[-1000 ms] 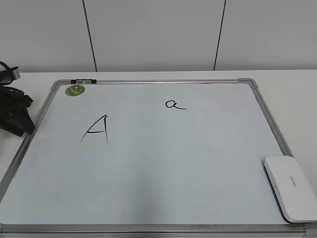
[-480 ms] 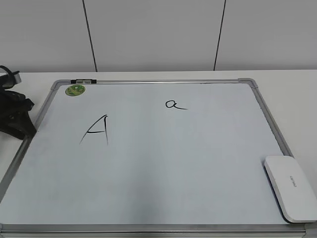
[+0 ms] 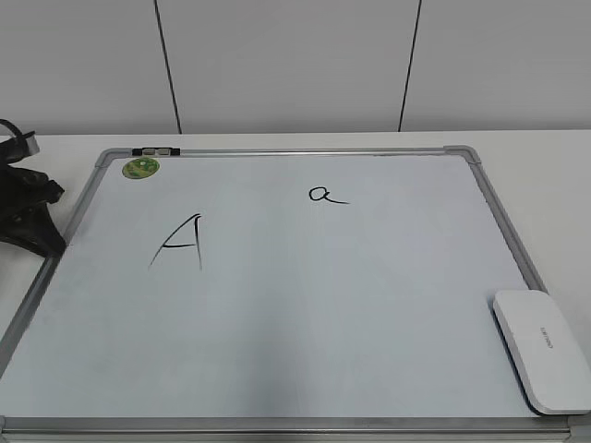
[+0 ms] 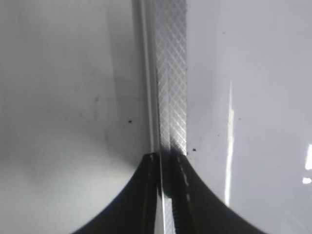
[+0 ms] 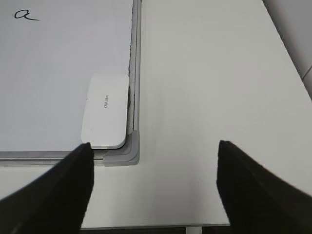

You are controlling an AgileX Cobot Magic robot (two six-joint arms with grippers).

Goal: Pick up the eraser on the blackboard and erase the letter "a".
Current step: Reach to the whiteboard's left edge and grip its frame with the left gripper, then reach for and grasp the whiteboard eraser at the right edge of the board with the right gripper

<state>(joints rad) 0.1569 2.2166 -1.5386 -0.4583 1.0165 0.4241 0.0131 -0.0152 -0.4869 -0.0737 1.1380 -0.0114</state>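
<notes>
On my far left, the left claw (image 3: 28,217) sits low over the blackboard's (image 3: 277,369) metal edge; its tips look pressed together, holding nothing, though that wrist view is murky. Moving right I see a green sticker (image 3: 141,168), a capital A (image 3: 180,243), then the letter "a" (image 3: 327,194). The eraser (image 3: 544,350) lies flat in the board's near right corner. My right claw (image 5: 153,183) hovers over the worktop (image 5: 204,87), wide open and empty.

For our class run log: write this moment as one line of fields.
stage: pre-grasp | flat white plastic eraser: untouched, board corner | small black letter "a": intact | right claw: open, off board | left claw: at frame edge
</notes>
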